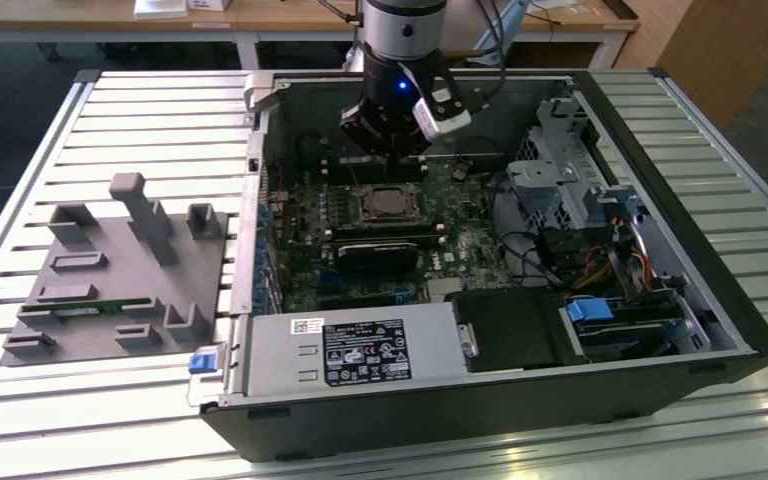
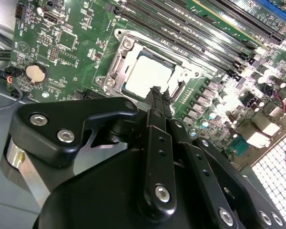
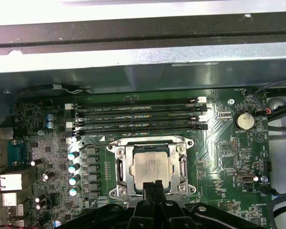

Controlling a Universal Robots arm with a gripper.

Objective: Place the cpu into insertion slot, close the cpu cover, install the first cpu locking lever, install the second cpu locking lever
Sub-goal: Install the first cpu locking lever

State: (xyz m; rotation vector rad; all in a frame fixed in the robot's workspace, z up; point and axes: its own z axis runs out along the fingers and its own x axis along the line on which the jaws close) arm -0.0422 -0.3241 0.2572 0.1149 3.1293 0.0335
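First wrist view shows the cpu [image 3: 151, 167] lying flat in the insertion slot [image 3: 151, 149], with the cpu cover [image 3: 120, 168] framing it. My end effector [image 3: 153, 183] hangs at the cpu's edge, fingers pressed together, holding nothing.

Dull silver-grey cpu [image 3: 151, 167], framed by a shiny silver cpu cover [image 3: 120, 167], on a green motherboard [image 3: 219, 157] with black memory slots [image 3: 138, 119]. Black gripper [image 3: 153, 184]. Black computer case [image 1: 491, 420] on a pale grey slatted table [image 1: 157, 110].
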